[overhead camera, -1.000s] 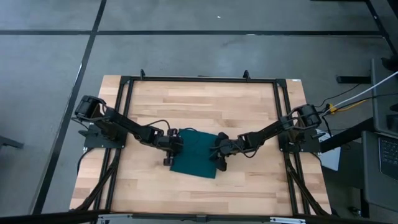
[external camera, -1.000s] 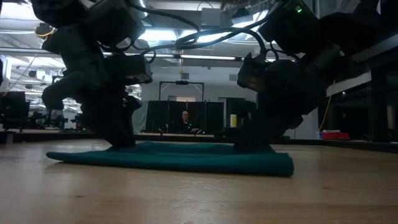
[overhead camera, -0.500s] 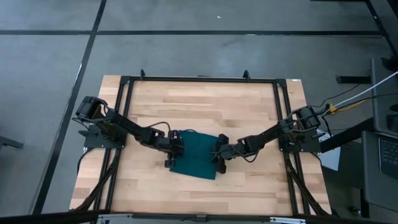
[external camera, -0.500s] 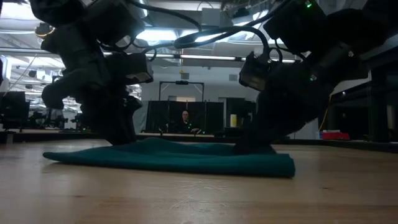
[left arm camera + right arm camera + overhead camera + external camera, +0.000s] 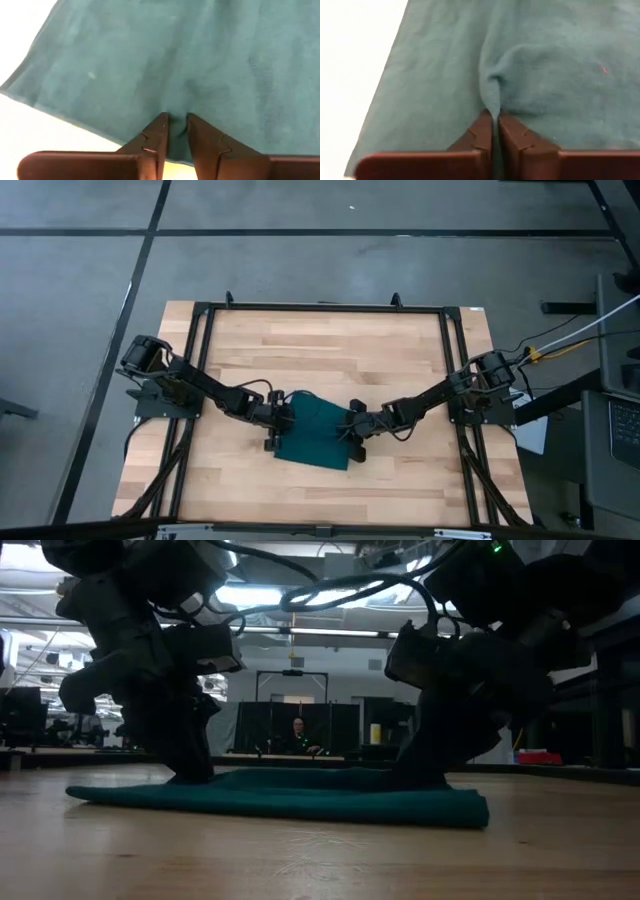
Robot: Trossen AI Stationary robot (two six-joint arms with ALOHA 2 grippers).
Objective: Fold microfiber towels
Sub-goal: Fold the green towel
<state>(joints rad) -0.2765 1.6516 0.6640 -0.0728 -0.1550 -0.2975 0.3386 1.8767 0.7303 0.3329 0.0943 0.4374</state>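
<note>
The dark teal microfiber towel (image 5: 312,438) lies flat on the wooden table (image 5: 330,345), near its middle, and shows as a low strip in the low view (image 5: 290,802). My left gripper (image 5: 277,432) is down on the towel's left part, its fingers close together with cloth between them (image 5: 177,122). My right gripper (image 5: 352,432) is down on the towel's right part, shut on a raised ridge of cloth (image 5: 493,117). In the low view both grippers stand on the towel, the left one (image 5: 190,772) and the right one (image 5: 422,775). My left gripper pinches a small pucker of the towel (image 5: 177,112) between its two fingers, a little in from the towel's left edge (image 5: 75,112). The fingers come down from above, slanting from the table's left. The towel around the pucker lies flat on the table. My right gripper pinches a narrow raised ridge of the towel (image 5: 490,95) between its two fingers, in the towel's right part. The fingers come down from above, slanting from the table's right. The ridge runs away from the fingertips, and the cloth on both sides rests on the table.
A black frame (image 5: 320,308) runs around the table top. Bare wood lies on the far side (image 5: 320,340) and the near side (image 5: 320,490) of the towel. A person (image 5: 298,736) sits far off in the room behind the table.
In the low view the towel has spread a little along the table: its right end has slid toward the table's right edge and its left end slightly toward the left edge. Both grippers have stayed low on the cloth.
</note>
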